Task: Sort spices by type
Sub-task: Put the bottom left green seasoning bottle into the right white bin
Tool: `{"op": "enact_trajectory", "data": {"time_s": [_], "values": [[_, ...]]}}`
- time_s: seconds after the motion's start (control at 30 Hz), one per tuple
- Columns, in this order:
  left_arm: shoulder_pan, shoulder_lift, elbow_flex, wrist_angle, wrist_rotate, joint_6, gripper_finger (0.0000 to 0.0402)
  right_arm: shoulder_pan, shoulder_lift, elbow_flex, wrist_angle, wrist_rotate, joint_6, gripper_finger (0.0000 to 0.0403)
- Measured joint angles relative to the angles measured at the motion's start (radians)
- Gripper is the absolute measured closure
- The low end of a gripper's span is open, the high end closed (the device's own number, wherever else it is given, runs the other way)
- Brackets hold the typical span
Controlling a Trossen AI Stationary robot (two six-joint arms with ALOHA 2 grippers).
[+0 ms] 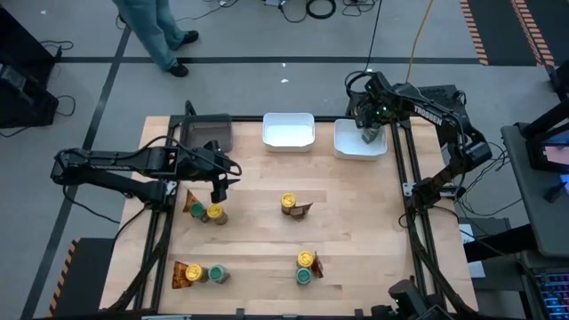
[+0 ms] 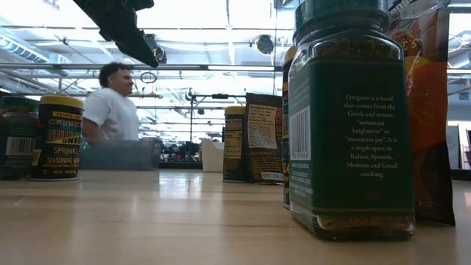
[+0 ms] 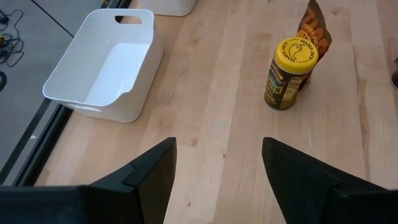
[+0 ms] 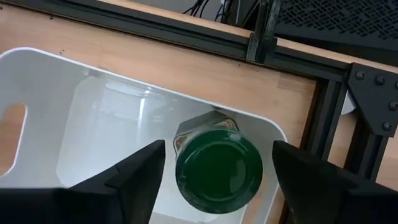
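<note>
Plainly shows one green-lidded jar (image 4: pixel 217 171) standing upright inside the white tray (image 1: pixel 345 149) at the upper right of the high view, close to that tray's corner by the table frame. Looks rigid and hard-walled, of modest weight, with a smooth and somewhat slippery side. Probably breakable if dropped, so best taken squarely across the body just under the lid. Finds the right gripper (image 4: pixel 219 149) straddling that jar, fingers spread wide with a sliver of tray visible on either side of the lid, so touching nothing and holding nothing. Reads as a jar delivered, calling for a straight lift to clear the tray wall without knocking the lid. Places the left gripper (image 3: pixel 219 146) left of centre in the high view, jaws apart and empty, hanging well above and beyond a cluster of a yellow-lidded jar (image 1: pixel 216 213), a green one and an orange-brown packet (image 1: pixel 190 203). Leaves more spices on the table: a yellow jar against a packet at centre, a yellow and a green jar with a packet at lower centre, and a packet with jars at lower left. Expects the packets to be light, flat and crinkly, prone to slide or buckle, best pinched at an edge. Notes crowding as the main obstacle, with jars touching or just beside packets and little finger room. Also takes in a second white tray (image 1: pixel 288 131) at top centre, a dark grey tray (image 1: pixel 206 133) at upper left, and a person (image 2: pixel 110 103) beyond the table.
</note>
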Motion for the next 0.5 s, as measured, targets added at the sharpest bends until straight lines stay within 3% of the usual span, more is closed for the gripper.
{"op": "enact_trajectory", "data": {"time_s": [0.3,0.5], "values": [[0.000,0.000,0.000,0.000,0.000,0.001,0.0159,0.022,0.000,0.142,-0.061,-0.062,-0.014,0.0117],[0.000,0.000,0.000,0.000,0.000,0.001,0.0159,0.108,-0.001,0.281,-0.073,-0.147,-0.035,0.0117]]}}
